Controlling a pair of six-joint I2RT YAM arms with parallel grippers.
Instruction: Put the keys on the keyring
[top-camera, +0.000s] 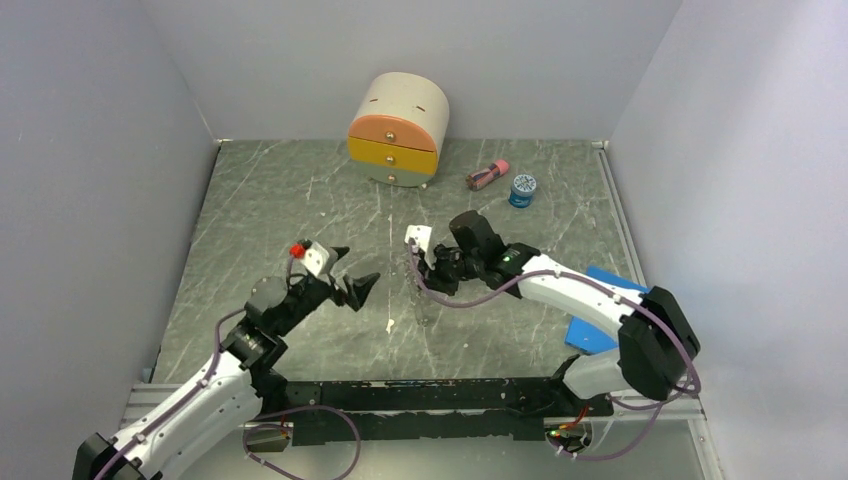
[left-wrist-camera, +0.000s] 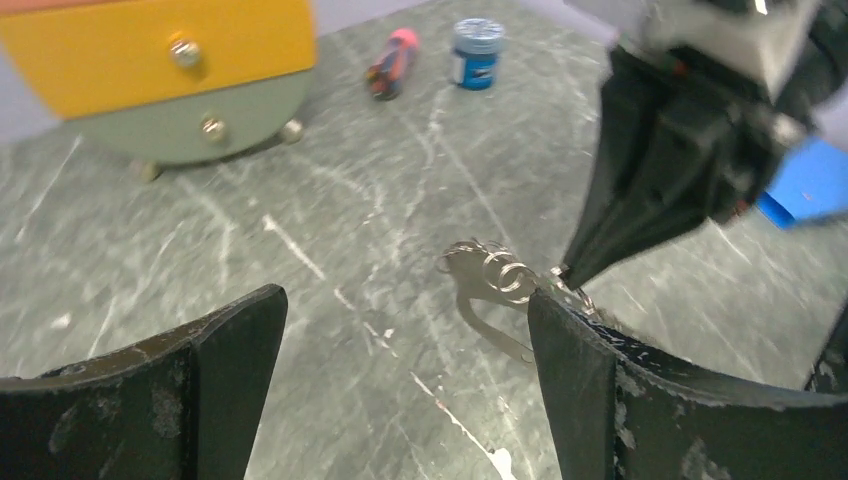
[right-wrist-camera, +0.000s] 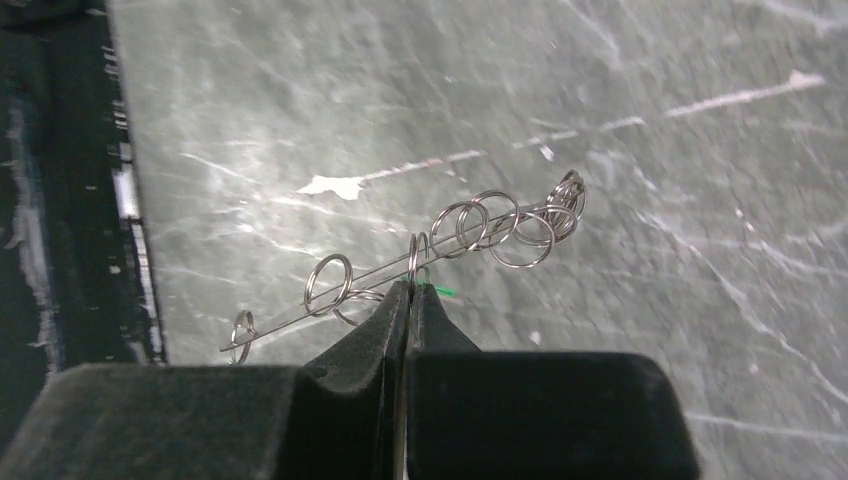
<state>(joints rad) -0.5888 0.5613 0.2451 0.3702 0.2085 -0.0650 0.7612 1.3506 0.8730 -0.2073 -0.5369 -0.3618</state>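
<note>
The keyring (right-wrist-camera: 470, 235) is a thin silvery wire with several small rings strung along it. My right gripper (right-wrist-camera: 408, 290) is shut on one of its rings and holds it just above the table. A tiny green sliver (right-wrist-camera: 443, 292) shows beside the fingertips; the rest of the keys is hidden. In the top view the right gripper (top-camera: 417, 262) points down at mid-table, with the keyring (top-camera: 421, 300) faint below it. My left gripper (top-camera: 352, 272) is open and empty, to the left of it. In the left wrist view the keyring (left-wrist-camera: 495, 275) hangs just past the right finger (left-wrist-camera: 600, 380) of the left gripper (left-wrist-camera: 405, 345).
A round drawer box (top-camera: 398, 130) with orange and yellow drawers stands at the back. A pink tube (top-camera: 487, 175) and a small blue jar (top-camera: 522, 190) lie to its right. A blue flat piece (top-camera: 598, 315) lies under the right arm. Walls close in the table's sides.
</note>
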